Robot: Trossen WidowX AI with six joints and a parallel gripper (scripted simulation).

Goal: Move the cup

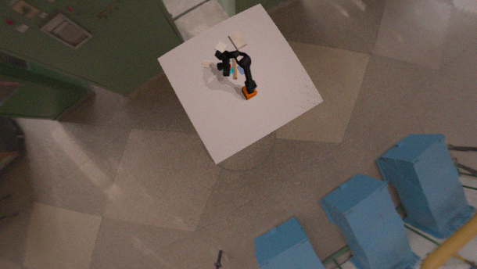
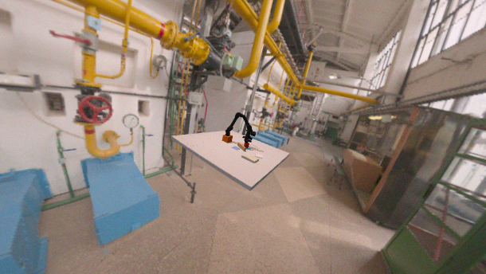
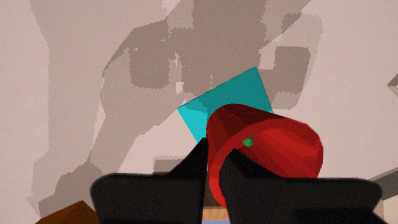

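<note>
A red cup [image 3: 262, 150] holding a green marble [image 3: 247, 142] hangs above a teal pad [image 3: 227, 100], its rim pinched by the nearly closed gripper [image 3: 215, 165]. Any tilt or jolt during lowering could spill marbles.

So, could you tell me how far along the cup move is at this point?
Done: the gripper is shut on the red cup, one green marble visible inside. In hand: the cup is carried over the table, partly covering the cyan pad. Left: setting it down on the pad and letting go.
</note>
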